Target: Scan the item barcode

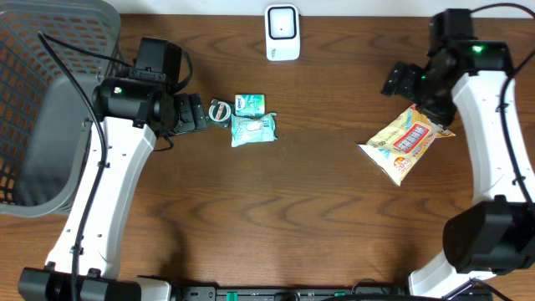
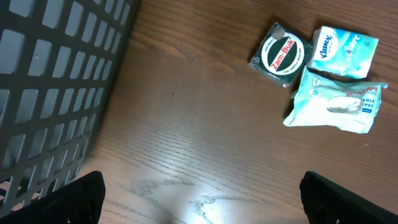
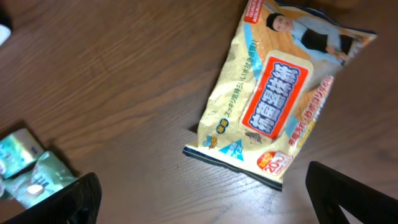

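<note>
Overhead: the packet (image 1: 405, 144) lies flat on the table (image 1: 318, 217), right of centre, with one end tucked beneath the right arm (image 1: 485, 117). The scanner (image 1: 282, 32) stands at the far edge, well apart from it. No barcode shows on the upturned face, so it is probably underneath. A lift without a turn would likely present the wrong side and give no read. The left gripper (image 1: 197, 114) sits just beside a tin (image 1: 221, 110), which is bunched close with a tissue pack (image 1: 250, 103) and a wipes pack (image 1: 253, 130). The basket (image 1: 50, 58) crowds that arm's other side. Left wrist: the fingers (image 2: 84, 202) sit at the lower corners, spread fully, with nothing between them. The three small goods lie ahead and to the right, so any advance here would shove one into the others. Right wrist: the right gripper (image 3: 202, 193) hangs above the table, its fingers (image 3: 68, 205) equally wide and empty. The packet lies ahead of them, untouched. Judged risk: the packet looks thin, slack and glossy and lies flat to the wood. Closing fingers may skate over it or pinch only a fold, letting it sag, twist or drop on the way to the scanner. A creased film could also spoil the code.
</note>
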